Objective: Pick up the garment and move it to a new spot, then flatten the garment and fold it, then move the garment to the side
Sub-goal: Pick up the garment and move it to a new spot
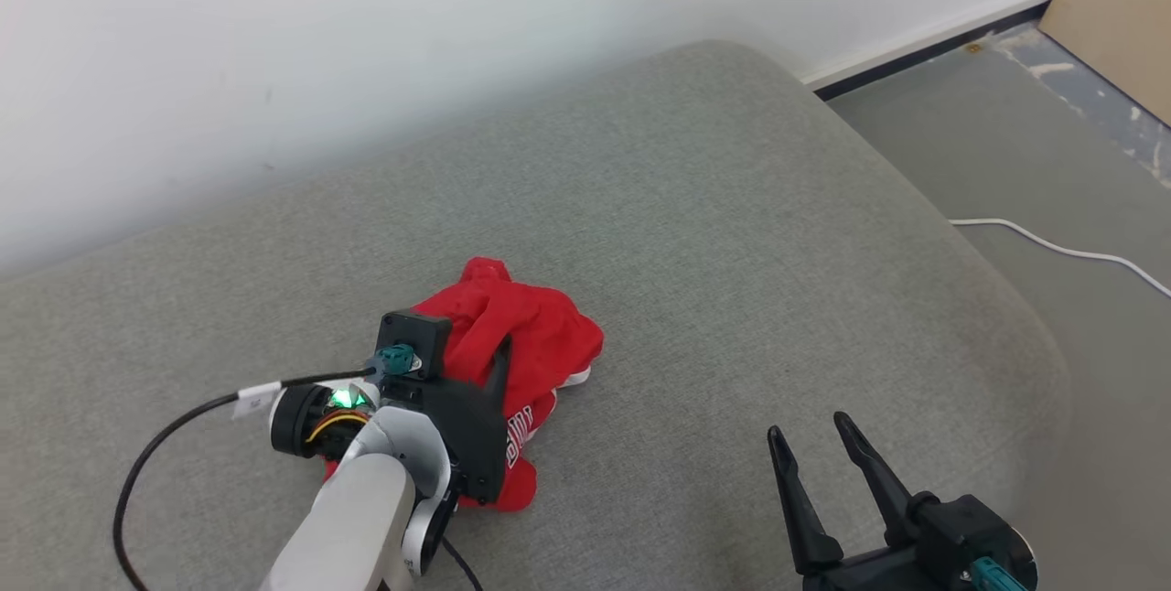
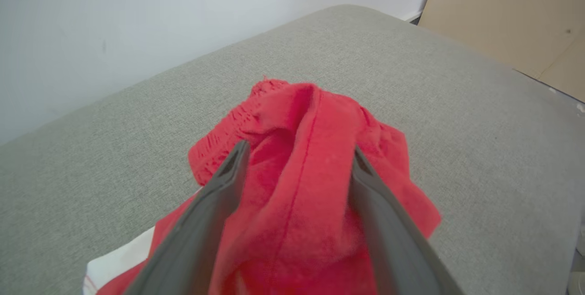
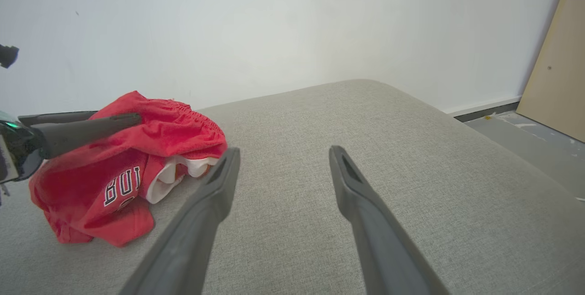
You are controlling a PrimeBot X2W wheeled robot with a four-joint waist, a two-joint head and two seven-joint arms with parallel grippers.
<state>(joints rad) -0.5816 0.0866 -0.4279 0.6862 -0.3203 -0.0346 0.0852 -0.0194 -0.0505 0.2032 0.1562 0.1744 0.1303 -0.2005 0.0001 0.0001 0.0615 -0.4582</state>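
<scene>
The garment point(image 1: 540, 335) is a crumpled pair of red shorts with white trim and lettering, heaped on the grey cushion point(image 1: 714, 207). My left gripper point(image 1: 476, 349) lies over the heap. In the left wrist view its fingers point(image 2: 228, 185) stand apart on either side of a raised ridge of the red fabric point(image 2: 283, 103), so the left gripper point(image 2: 299, 151) is open around that fold. The right wrist view shows the garment point(image 3: 173, 135) at the left with the left gripper point(image 3: 116, 116) across its top. My right gripper point(image 1: 808, 424) is open and empty, low to the right of the garment point(image 3: 281, 153).
The cushion's rounded right edge point(image 1: 1034, 335) drops to a grey floor with a white cable point(image 1: 1052, 248). A white wall point(image 1: 366, 42) runs behind the cushion, and a wooden board point(image 1: 1116, 5) leans at the far right. My left arm's black cable point(image 1: 165, 435) loops over the cushion.
</scene>
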